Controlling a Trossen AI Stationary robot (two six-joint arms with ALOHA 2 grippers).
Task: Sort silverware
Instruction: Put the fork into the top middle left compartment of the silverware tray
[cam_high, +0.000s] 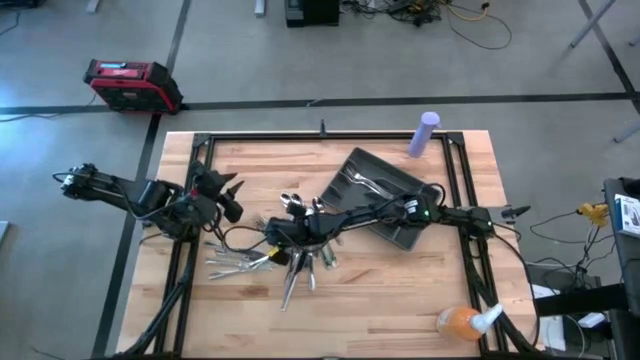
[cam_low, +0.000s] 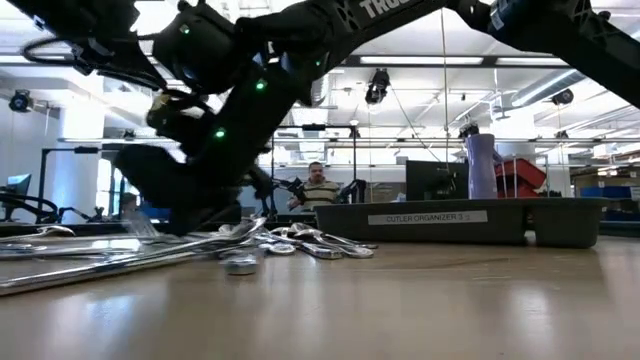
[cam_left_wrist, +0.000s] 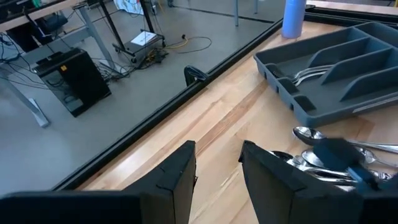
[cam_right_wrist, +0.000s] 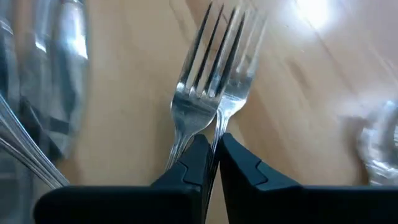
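right gripper (cam_right_wrist: 213, 163): down in the silverware pile at table centre, fingers nearly together, pinched on the handle of a fork (cam_right_wrist: 219, 81); a second fork lies pressed right alongside, tines overlapping, can't tell if both are caught
right gripper, high view (cam_high: 283, 232): arm reaches in from the right side, across the tray's near edge, wrist over the pile
silverware pile (cam_high: 285, 262): loose heap of shiny spoons, forks and knives on the wooden table (cam_high: 400, 300), centre-left, handles fanned toward the near edge and toward the left arm
pile, low view (cam_low: 300, 240): pieces lie flat on the tabletop, long handles stretching to the picture's left
left gripper (cam_left_wrist: 217, 177): fingers parted with a clear gap, holding nothing, raised above the table's left part, just beside the pile
left gripper, high view (cam_high: 222, 195): left of the pile, apart from the right gripper
tray (cam_high: 395, 232): dark grey, compartmented, angled, right of centre, behind the pile
tray contents (cam_left_wrist: 311, 73): a few forks already in one long compartment; other compartments hard to read
tray label (cam_low: 427, 217): reads CUTLER ORGANIZER on the side wall
purple bottle (cam_high: 424, 134): upright at far edge, beyond the tray
orange spray bottle (cam_high: 465, 320): upright at near right corner
red case (cam_high: 130, 85): on floor beyond far left corner
person (cam_low: 318, 190): seated in room behind the table
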